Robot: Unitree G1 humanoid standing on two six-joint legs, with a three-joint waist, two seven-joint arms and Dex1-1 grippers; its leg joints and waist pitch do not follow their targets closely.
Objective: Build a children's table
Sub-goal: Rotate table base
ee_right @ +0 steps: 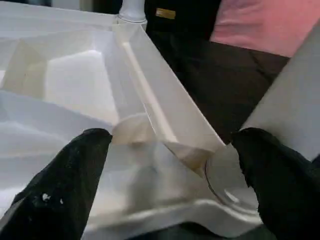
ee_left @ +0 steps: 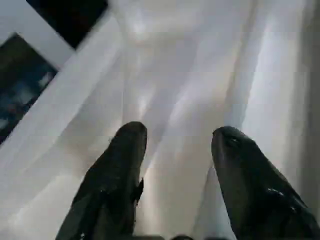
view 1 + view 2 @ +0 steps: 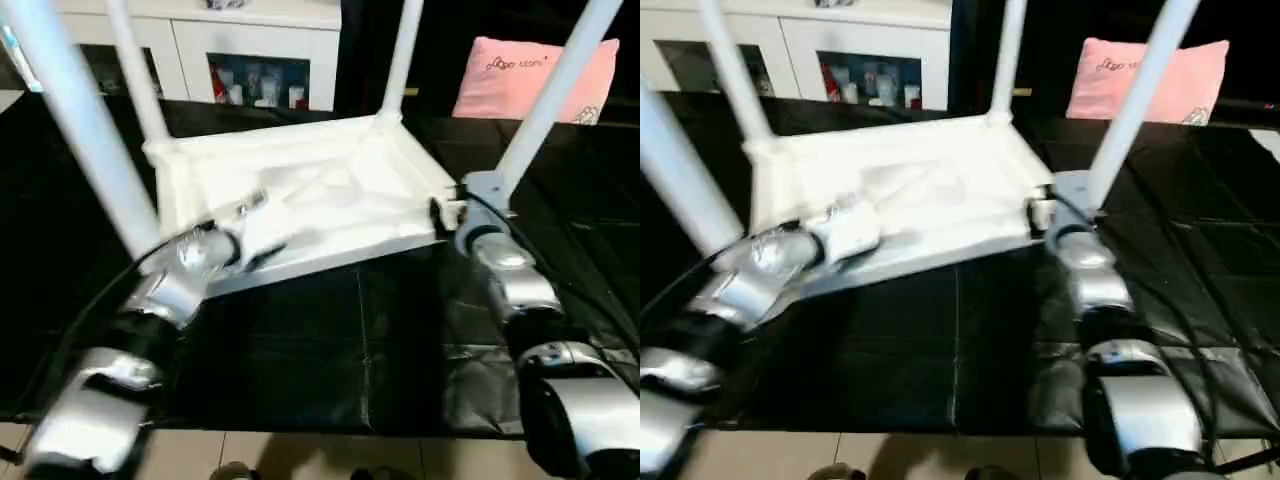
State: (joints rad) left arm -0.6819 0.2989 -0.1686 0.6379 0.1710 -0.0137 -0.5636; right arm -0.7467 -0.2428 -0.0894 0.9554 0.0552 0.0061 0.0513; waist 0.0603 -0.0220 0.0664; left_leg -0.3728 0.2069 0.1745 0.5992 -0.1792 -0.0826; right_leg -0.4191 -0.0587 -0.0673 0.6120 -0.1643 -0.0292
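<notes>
The white tabletop point(image 3: 330, 190) lies upside down on the black mat, ribbed underside up. Its legs stand in the corner sockets: near-left leg point(image 3: 80, 120), far-left leg point(image 3: 135, 70), far-right leg point(image 3: 400, 60) and near-right leg point(image 3: 550, 100). My left gripper point(image 3: 265, 225) hovers over the ribbed underside near the front-left part. In the left wrist view its fingers point(image 2: 120, 165) are spread, so the left gripper point(image 2: 177, 135) is open. My right gripper point(image 1: 172, 137) is open and straddles the near-right corner, where the leg base point(image 1: 227, 175) sits in its socket.
A black mat point(image 3: 330, 340) covers the work table under the white table. A white cabinet with glass doors point(image 3: 250, 60) stands behind it. A pink pillow point(image 3: 535, 75) lies at the back right. Light floor tiles point(image 3: 300, 455) show at the mat's near edge.
</notes>
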